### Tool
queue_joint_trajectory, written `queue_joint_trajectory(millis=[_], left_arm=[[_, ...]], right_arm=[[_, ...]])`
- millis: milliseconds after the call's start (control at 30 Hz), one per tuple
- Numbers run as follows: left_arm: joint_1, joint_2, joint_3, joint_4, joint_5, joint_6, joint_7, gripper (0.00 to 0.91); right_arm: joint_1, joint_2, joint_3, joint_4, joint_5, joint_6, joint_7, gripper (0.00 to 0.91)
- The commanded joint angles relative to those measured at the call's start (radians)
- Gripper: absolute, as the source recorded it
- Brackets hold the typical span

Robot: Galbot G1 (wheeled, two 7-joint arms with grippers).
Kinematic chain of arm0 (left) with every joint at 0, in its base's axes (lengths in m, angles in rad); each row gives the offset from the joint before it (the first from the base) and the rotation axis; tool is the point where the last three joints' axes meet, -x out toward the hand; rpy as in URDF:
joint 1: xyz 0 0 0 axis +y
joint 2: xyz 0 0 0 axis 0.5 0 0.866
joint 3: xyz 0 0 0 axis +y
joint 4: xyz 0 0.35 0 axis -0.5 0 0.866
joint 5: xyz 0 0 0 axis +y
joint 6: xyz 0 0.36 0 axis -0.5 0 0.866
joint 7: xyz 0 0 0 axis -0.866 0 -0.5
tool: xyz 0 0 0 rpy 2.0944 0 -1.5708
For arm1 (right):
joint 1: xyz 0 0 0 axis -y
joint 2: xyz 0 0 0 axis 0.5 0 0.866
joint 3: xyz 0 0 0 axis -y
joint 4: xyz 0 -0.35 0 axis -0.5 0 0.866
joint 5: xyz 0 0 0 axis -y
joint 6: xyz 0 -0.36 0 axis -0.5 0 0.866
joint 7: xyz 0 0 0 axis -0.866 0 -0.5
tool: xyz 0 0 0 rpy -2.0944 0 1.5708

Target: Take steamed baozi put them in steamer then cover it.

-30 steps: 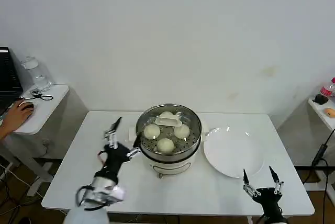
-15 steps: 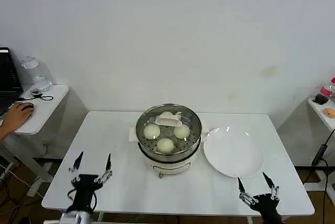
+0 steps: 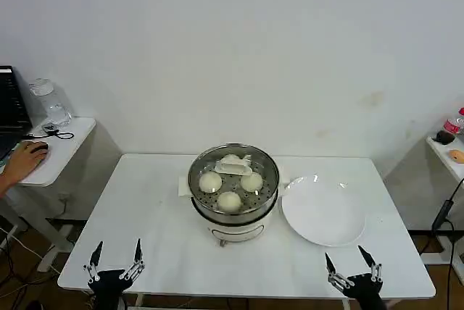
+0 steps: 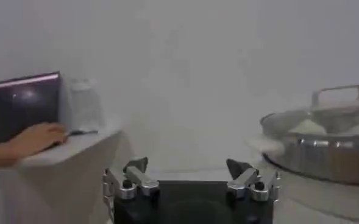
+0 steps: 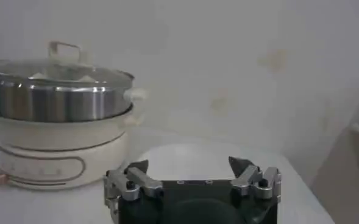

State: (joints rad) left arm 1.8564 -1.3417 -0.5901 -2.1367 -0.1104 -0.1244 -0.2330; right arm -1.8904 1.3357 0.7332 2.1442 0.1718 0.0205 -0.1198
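Observation:
The steamer (image 3: 236,217) stands mid-table with the glass cover (image 3: 233,169) sitting on it. Several steamed baozi show through the glass, among them one (image 3: 210,182) on the left, one (image 3: 251,181) on the right and one (image 3: 229,200) in front. My left gripper (image 3: 117,248) hangs open and empty at the table's front left edge, well away from the pot. My right gripper (image 3: 345,255) is open and empty at the front right edge. The left wrist view has the left gripper (image 4: 188,173) with the steamer (image 4: 325,155) off to the right; in the right wrist view the right gripper (image 5: 191,170) faces the plate, with the steamer (image 5: 57,103) and its cover (image 5: 63,68) off to the left.
A flat white plate (image 3: 322,212) lies bare to the right of the steamer. A side table (image 3: 61,147) at the left holds a bottle and a laptop, with a person's hand (image 3: 25,156) resting there. Another small table (image 3: 448,152) stands at the far right.
My left arm has pulled back from beside the steamer to the table's front left edge. The right gripper has sunk slightly lower. The cover and baozi have not moved.

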Motion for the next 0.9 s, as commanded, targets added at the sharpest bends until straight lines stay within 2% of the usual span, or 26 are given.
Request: queue_joint_trajectory(millis=[33, 167, 267, 900], left_arm=[[0.032, -0.016, -0.011, 0.009, -0.001, -0.010, -0.008, 0.907], [0.032, -0.017, -0.003, 0.010, 0.020, -0.001, -0.004, 0.907], [0.033, -0.017, -0.002, 0.005, 0.031, 0.002, -0.001, 0.907], [0.052, -0.012, 0.004, -0.006, 0.046, 0.018, 0.018, 0.907]], right_arm=[[-0.008, -0.007, -0.028, 0.005, 0.005, -0.017, 0.015, 0.907], [-0.010, -0.002, -0.043, 0.011, -0.019, -0.025, 0.059, 0.907], [-0.012, 0.000, -0.060, 0.024, 0.000, -0.036, 0.077, 0.907], [-0.014, -0.002, -0.044, 0.022, -0.002, -0.013, 0.056, 0.907]])
